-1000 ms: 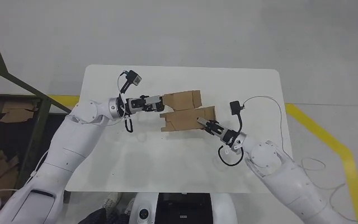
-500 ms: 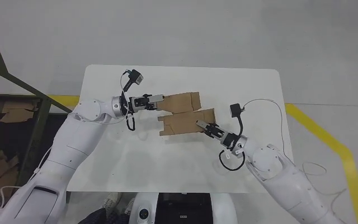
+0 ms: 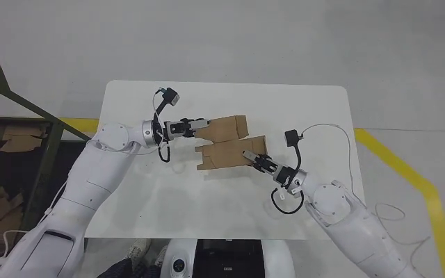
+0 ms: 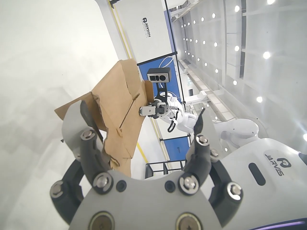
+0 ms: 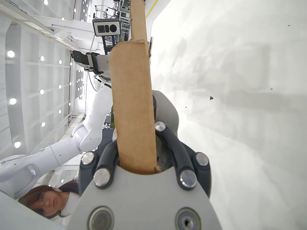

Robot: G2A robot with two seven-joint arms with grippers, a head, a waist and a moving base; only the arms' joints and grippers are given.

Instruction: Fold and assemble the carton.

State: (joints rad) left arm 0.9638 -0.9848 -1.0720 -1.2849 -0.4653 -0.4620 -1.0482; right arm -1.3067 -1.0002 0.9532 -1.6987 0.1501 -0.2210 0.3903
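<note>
Tabletop (image 3: 292, 104), white and round-cornered, is seen from above with bare surface on every side of the work. Wide room is left toward the far edge and toward the robot's right, and a broad strip is left along the near edge. A yellow floor line (image 3: 396, 163) is seen beyond the right edge.

The carton (image 3: 224, 154) is found near the table's middle, well apart from all four edges. It is brown and only partly folded. From above, two panels are shown, one farther and one nearer, offset from each other and joined along a fold. In the left wrist view the carton (image 4: 115, 101) is seen tilted up from the surface. Whether its lower edge touches the table cannot be told.

The left gripper (image 3: 200, 124) is placed at the far panel's left end. In its own view the left gripper (image 4: 140, 123) is spread wide. One finger (image 4: 72, 118) lies against a ragged flap edge, and part of that flap is covered by it. The other finger stands apart from the cardboard, so nothing is clamped.

The right gripper (image 3: 249, 153) is placed at the near panel's right end, clamped on the cardboard. In its own view the right gripper (image 5: 144, 106) is crossed by a strip of carton (image 5: 133, 101). One finger (image 5: 166, 113) is visible and the other is mostly hidden behind the strip.
</note>
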